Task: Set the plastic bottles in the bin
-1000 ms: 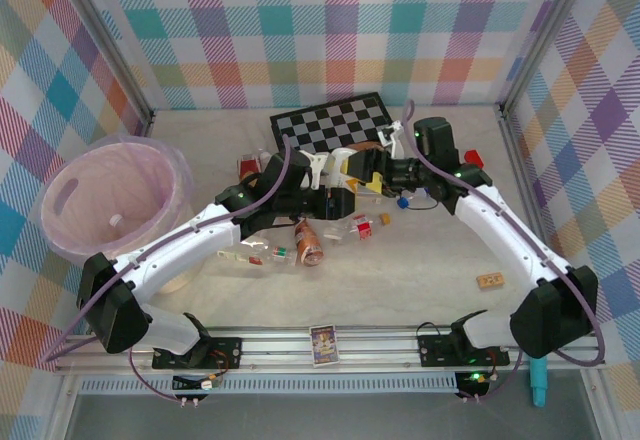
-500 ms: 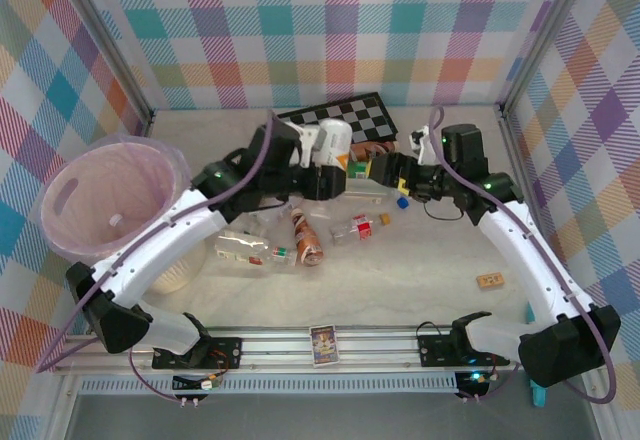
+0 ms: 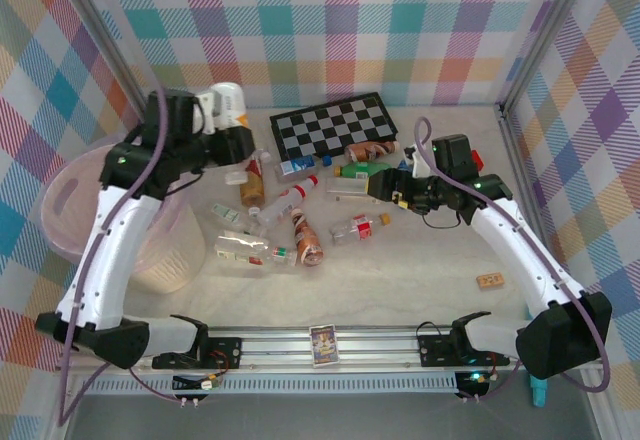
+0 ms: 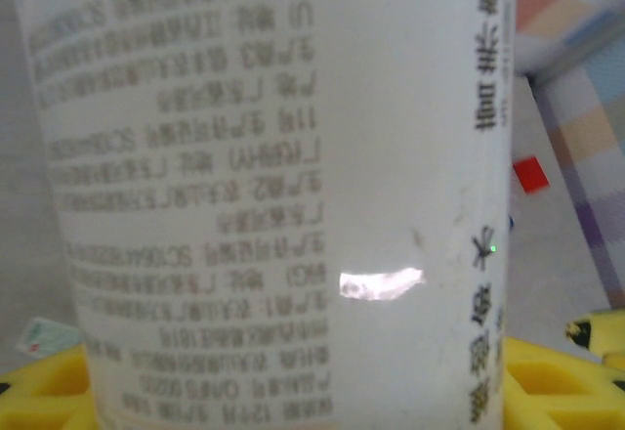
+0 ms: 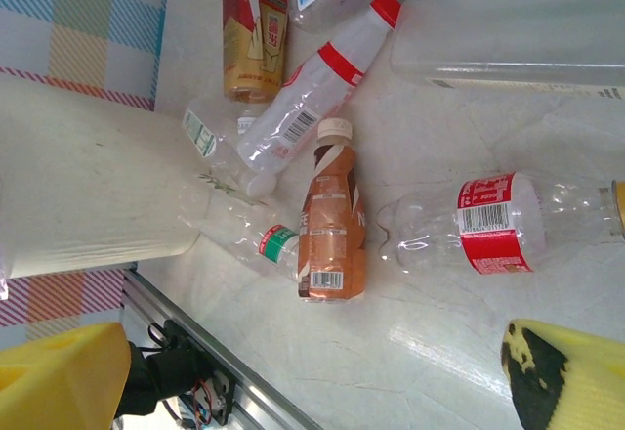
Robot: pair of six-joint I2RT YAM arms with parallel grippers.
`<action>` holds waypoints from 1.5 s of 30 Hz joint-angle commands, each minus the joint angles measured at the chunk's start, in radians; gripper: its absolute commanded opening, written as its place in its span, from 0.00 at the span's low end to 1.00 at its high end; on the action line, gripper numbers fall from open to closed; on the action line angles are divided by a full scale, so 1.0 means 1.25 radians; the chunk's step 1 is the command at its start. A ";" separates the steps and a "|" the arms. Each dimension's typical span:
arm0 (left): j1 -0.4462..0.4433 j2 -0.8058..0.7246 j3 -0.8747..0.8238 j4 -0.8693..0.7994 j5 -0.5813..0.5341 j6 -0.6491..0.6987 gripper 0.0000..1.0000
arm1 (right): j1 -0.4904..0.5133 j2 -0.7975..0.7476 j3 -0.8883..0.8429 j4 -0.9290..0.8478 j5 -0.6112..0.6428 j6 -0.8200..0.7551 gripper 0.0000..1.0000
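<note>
Overhead, the left claw (image 3: 232, 132) pinched a white bottle (image 3: 228, 103) high near the bin (image 3: 60, 222), seemingly ready to carry it over and drop it, while the right claw (image 3: 384, 189), fingers spread, hovered over other bottles (image 3: 300, 230) lying on the worktop (image 3: 420, 270).

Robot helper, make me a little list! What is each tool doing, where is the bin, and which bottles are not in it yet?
Left tool: shut on a white bottle, lifted up
Right tool: open, holding nothing
Bin: on the left side, pink bag inside
Bottles not yet in: a brown bottle, a clear bottle with a red label, and several more, lying down
Also there: a checkerboard at the back
</note>
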 commanded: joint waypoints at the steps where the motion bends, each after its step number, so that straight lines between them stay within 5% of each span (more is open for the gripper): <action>1: 0.092 -0.042 0.045 -0.057 0.037 0.033 0.12 | -0.001 0.016 -0.009 -0.019 -0.019 -0.025 0.97; 6: 0.258 -0.052 0.071 -0.095 0.078 0.051 0.10 | -0.001 0.030 -0.012 -0.014 -0.030 -0.025 0.97; 21: 0.502 -0.085 0.027 -0.217 -0.043 0.143 0.06 | -0.001 0.112 0.035 -0.022 -0.021 -0.046 0.97; 28: 0.533 -0.096 -0.083 -0.223 -0.112 0.175 0.06 | -0.001 0.129 0.039 -0.023 -0.025 -0.052 0.97; 45: 0.577 0.012 -0.323 -0.078 -0.061 0.206 0.06 | -0.001 0.108 0.010 -0.023 -0.023 -0.052 0.97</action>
